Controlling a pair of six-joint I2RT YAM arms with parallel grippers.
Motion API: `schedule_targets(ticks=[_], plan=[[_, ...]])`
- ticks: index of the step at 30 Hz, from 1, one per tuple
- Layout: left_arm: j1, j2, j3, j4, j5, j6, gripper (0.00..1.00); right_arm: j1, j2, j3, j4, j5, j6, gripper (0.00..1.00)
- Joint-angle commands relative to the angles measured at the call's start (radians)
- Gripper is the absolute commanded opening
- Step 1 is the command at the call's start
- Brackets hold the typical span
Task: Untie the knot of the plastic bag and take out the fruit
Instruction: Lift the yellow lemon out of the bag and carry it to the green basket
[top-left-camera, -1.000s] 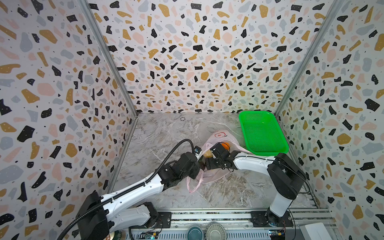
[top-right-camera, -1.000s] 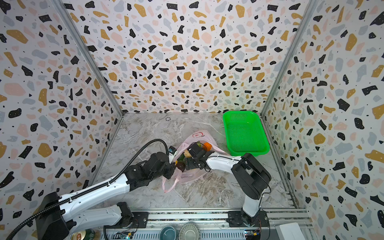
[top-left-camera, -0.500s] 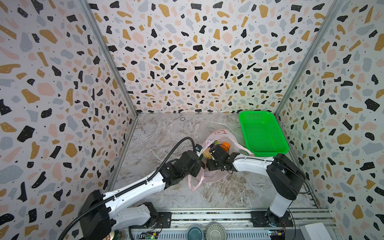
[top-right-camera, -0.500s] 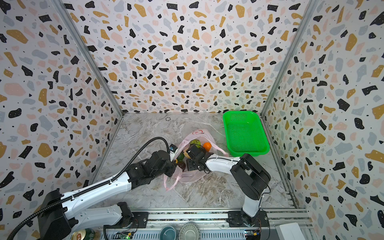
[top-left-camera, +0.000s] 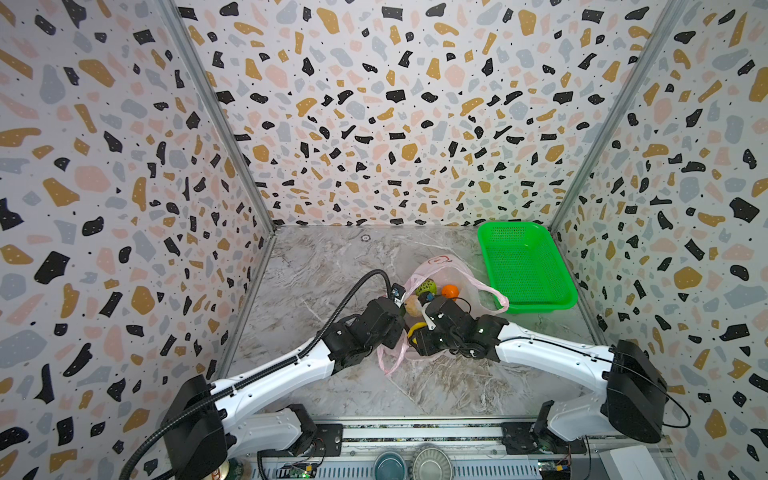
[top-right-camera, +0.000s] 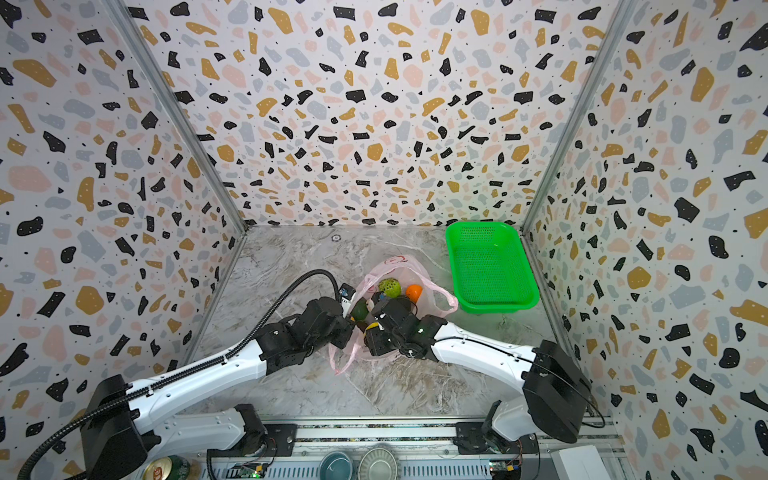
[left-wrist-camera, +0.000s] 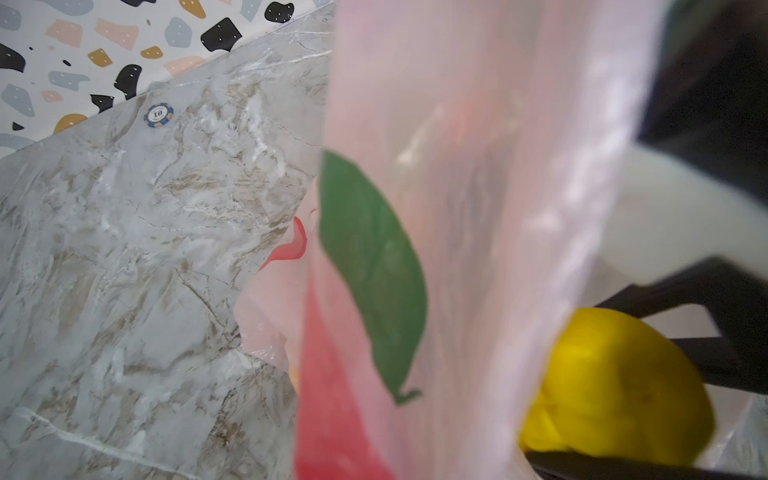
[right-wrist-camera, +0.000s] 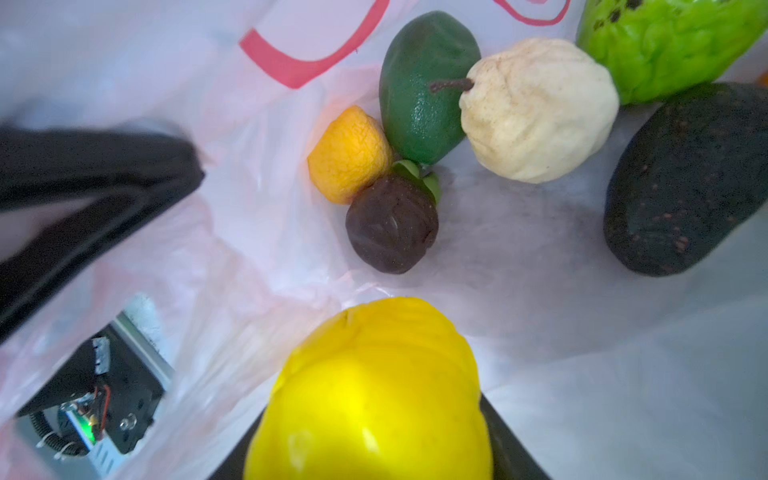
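Between right gripper (right-wrist-camera: 365, 457) jaws, yellow fruit (right-wrist-camera: 370, 374)

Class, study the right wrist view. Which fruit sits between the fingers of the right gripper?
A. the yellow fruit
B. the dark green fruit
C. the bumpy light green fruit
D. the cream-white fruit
A: the yellow fruit sits between the black fingers of the right gripper, inside the plastic bag.
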Motion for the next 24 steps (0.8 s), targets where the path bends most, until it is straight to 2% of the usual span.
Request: schedule_targets(ticks=[1,6,11,16,24], plan=[[-0.004,-0.003,0.031,0.012,-0.032,0.013,0.00,0.001,-0.095,0.058,-0.139,0.035,0.024,0.51],[-0.004,-0.003,0.029,0.012,-0.034,0.016,0.00,-0.033,-0.160,0.166,-0.259,0.061,0.009,0.51],[-0.004,-0.006,0.029,0.009,-0.032,0.020,0.00,-0.143,-0.198,0.298,-0.304,0.020,-0.027,0.51],[-0.004,-0.007,0.029,0.007,-0.025,0.024,0.00,-0.316,-0.188,0.442,-0.330,-0.056,-0.095,0.51],[-0.004,-0.010,0.034,0.001,-0.010,0.029,0.00,-0.661,-0.145,0.506,-0.261,-0.170,-0.182,0.52]])
